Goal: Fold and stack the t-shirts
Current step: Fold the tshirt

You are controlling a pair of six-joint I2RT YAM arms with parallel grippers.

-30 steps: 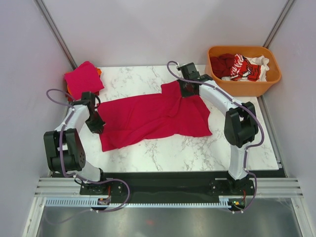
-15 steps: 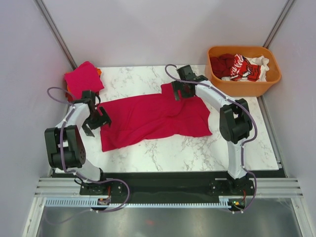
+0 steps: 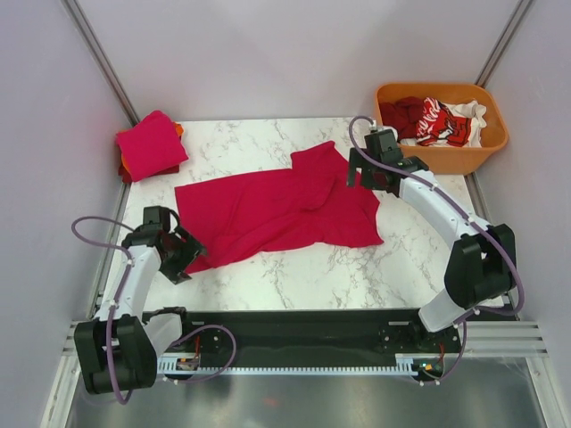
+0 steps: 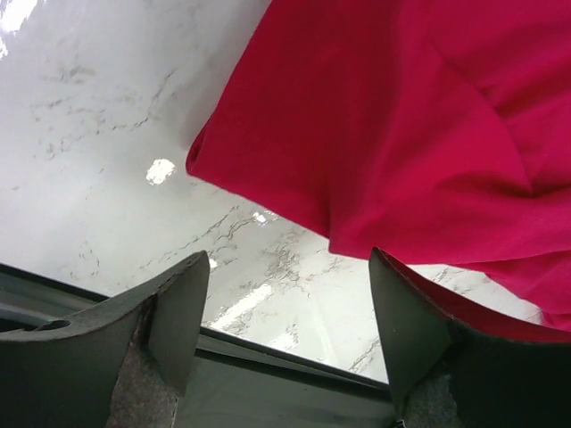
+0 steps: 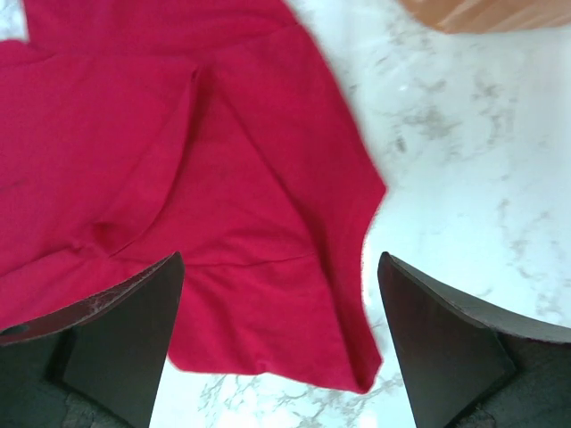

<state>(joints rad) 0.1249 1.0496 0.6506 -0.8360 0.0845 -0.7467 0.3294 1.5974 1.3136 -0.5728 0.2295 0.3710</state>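
Observation:
A crimson t-shirt (image 3: 277, 209) lies spread and rumpled across the marble table (image 3: 428, 259). At the shirt's near-left corner my left gripper (image 3: 185, 257) stands open, just above the cloth. In the left wrist view that corner of the shirt (image 4: 401, 134) lies beyond the open gripper (image 4: 290, 312), with bare marble and the table's edge between the fingers. My right gripper (image 3: 359, 174) hovers open over the shirt's far-right edge. The right wrist view shows the shirt's hem (image 5: 223, 178) between the spread fingertips of that gripper (image 5: 281, 303), which holds nothing. Folded t-shirts (image 3: 150, 143) are stacked at the back left.
An orange tub (image 3: 446, 159) at the back right holds more t-shirts (image 3: 433, 120) in dark red, white, and red with white print. Its corner (image 5: 482, 11) shows in the right wrist view. White walls enclose the table, and a black rail (image 3: 294, 323) runs along its near edge.
Both grippers opened and let go of the crimson shirt. The left arm drew back to the near-left corner. The right gripper moved right, toward the tub.

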